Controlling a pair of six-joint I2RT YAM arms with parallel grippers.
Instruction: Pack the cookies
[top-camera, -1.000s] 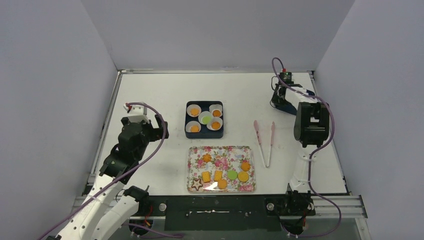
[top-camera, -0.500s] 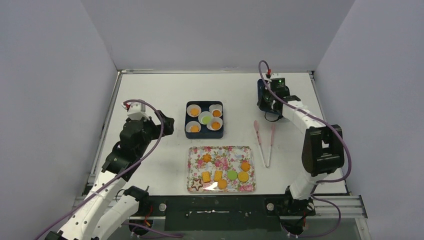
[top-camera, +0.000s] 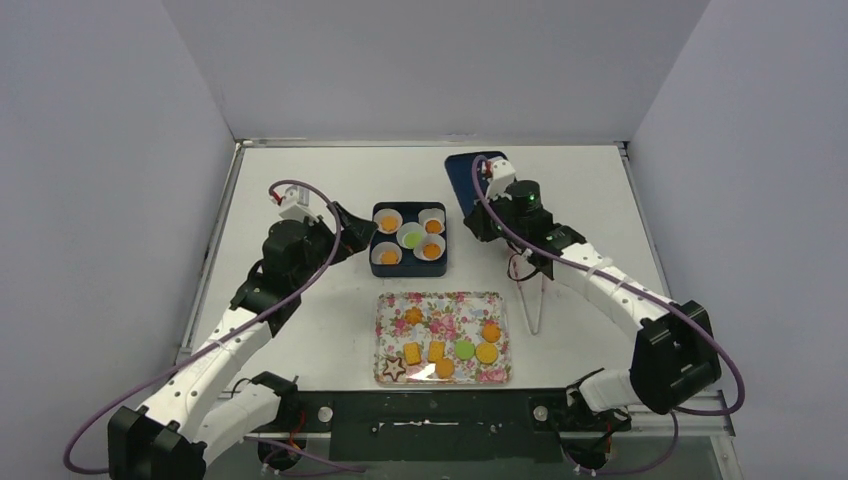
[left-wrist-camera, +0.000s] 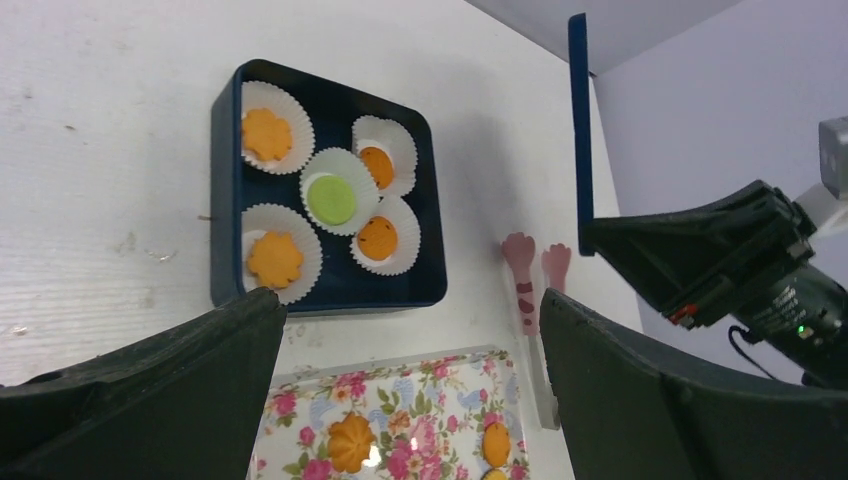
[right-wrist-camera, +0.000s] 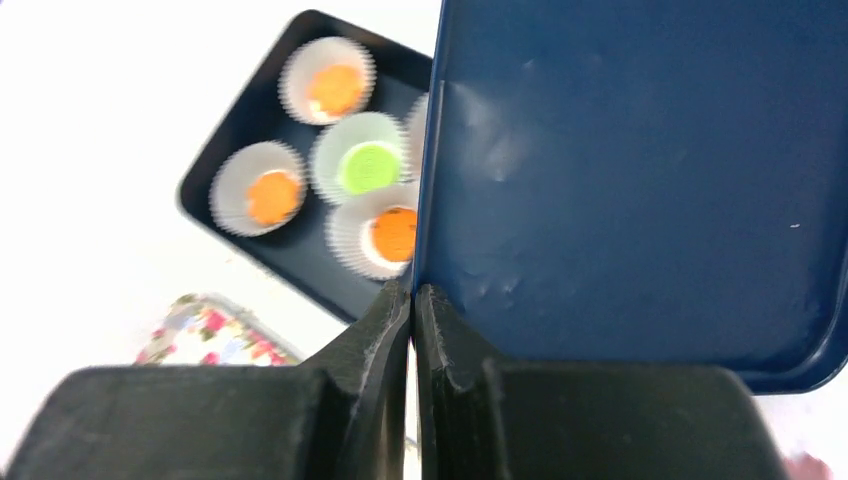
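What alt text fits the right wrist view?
Right end effector pinches the edge of a flat navy lid, partly hiding a navy square box of four visible cookies in white paper cups: three orange, one green. Floral tray corner lower left.

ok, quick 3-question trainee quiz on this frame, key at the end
1. True or false: the right gripper is shut on the blue lid.
2. How many paper cups sit in the blue box? A) three B) five C) seven
3. Fill in: the one green cookie in the box lies in the ____ cup.
Key: 1 true; 2 B; 3 middle.
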